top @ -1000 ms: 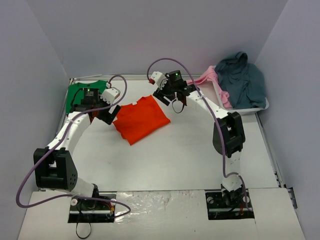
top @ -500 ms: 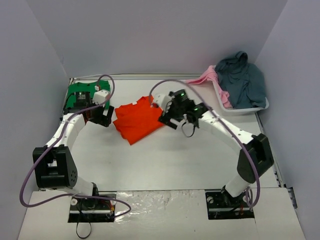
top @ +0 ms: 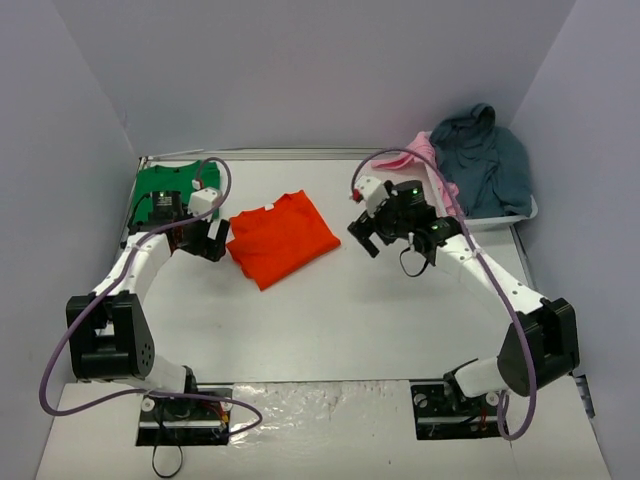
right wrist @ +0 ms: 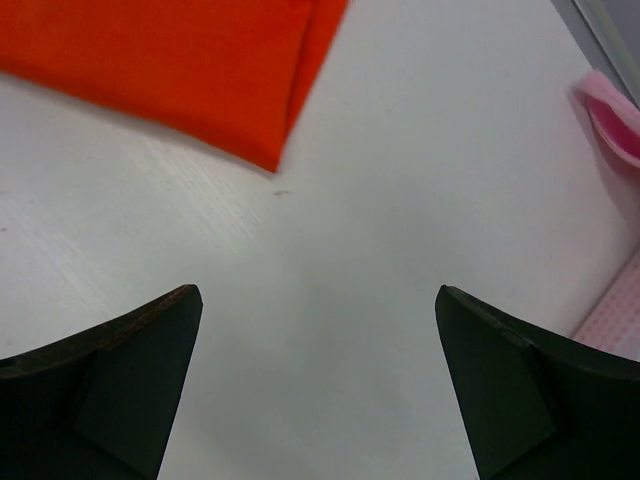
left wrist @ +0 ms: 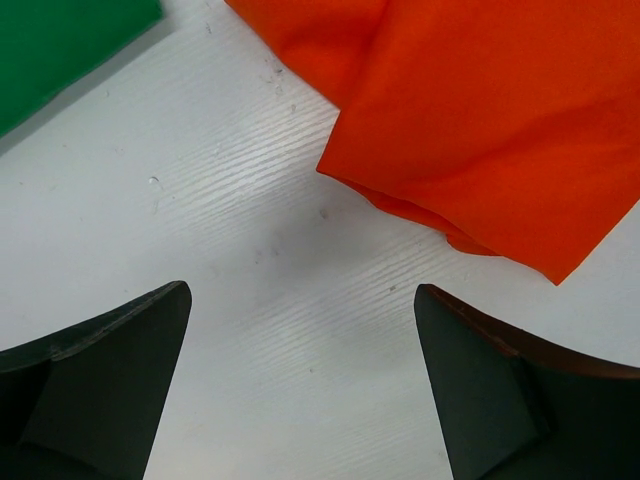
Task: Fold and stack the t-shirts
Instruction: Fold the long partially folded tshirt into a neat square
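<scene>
The orange t-shirt (top: pixel 283 238) lies folded flat on the white table, mid-left. It also shows in the left wrist view (left wrist: pixel 470 110) and in the right wrist view (right wrist: pixel 170 60). The green t-shirt (top: pixel 163 186) lies folded in the far left corner, partly under the left arm; a corner of it shows in the left wrist view (left wrist: pixel 60 45). My left gripper (top: pixel 214 242) is open and empty just left of the orange shirt. My right gripper (top: pixel 366 236) is open and empty to the right of the orange shirt, apart from it.
A white tray (top: pixel 495 215) at the far right holds a grey-blue garment (top: pixel 488 160) and pink cloth (top: pixel 425 155). The pink cloth also shows at the right edge of the right wrist view (right wrist: pixel 612 115). Walls close in the table on three sides.
My right gripper moved from above the orange shirt's far corner, swept near and then right, and now is off the shirt. The left gripper shifted slightly. The orange shirt lies as before.
</scene>
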Controlling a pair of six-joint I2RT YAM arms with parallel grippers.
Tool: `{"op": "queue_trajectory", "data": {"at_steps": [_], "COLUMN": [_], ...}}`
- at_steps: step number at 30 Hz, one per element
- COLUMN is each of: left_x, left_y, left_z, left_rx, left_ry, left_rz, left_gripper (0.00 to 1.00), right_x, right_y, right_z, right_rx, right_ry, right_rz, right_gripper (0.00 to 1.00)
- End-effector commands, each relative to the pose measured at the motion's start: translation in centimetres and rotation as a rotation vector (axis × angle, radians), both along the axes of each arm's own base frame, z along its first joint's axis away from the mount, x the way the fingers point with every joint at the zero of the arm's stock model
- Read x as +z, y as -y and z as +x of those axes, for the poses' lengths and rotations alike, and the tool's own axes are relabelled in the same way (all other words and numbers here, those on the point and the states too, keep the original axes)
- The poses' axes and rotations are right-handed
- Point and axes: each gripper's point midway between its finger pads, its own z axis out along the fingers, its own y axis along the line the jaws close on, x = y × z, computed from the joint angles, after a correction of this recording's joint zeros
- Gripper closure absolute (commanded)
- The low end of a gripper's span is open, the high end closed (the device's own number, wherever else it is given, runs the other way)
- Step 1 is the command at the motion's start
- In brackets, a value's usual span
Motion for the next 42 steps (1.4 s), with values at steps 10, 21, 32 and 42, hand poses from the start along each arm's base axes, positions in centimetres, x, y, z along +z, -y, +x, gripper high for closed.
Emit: {"op": "queue_trajectory", "data": {"at_steps": [10, 21, 32, 42], "left_x": [2.8, 3.1, 3.6, 3.7], "left_y": [-6.4, -6.6, -6.4, -6.1], "left_z": [1.2, 1.4, 1.4, 1.5], "left_rx": [0.274, 0.321, 0.312, 0.302], "left_ry": [0.075, 0.075, 0.082, 0.073], "left_rz": [-0.151, -0.211, -0.220, -0.233], "left_gripper": [0.06, 0.06, 0.06, 0.06], "right_x": [-2.7, -8.9, -11.5, -14.4], "right_y": [-13.6, -19.8, -25.5, -26.8], "right_z": [-4.0, -7.0, -8.1, -5.5], "right_rx": [0.325, 0.439, 0.464, 0.350], "right_ry": [0.064, 0.084, 0.212, 0.343], "right_rz": [-0.279, -0.487, -0.556, -0.628], "right_gripper": [0.00, 0.00, 0.00, 0.33]}}
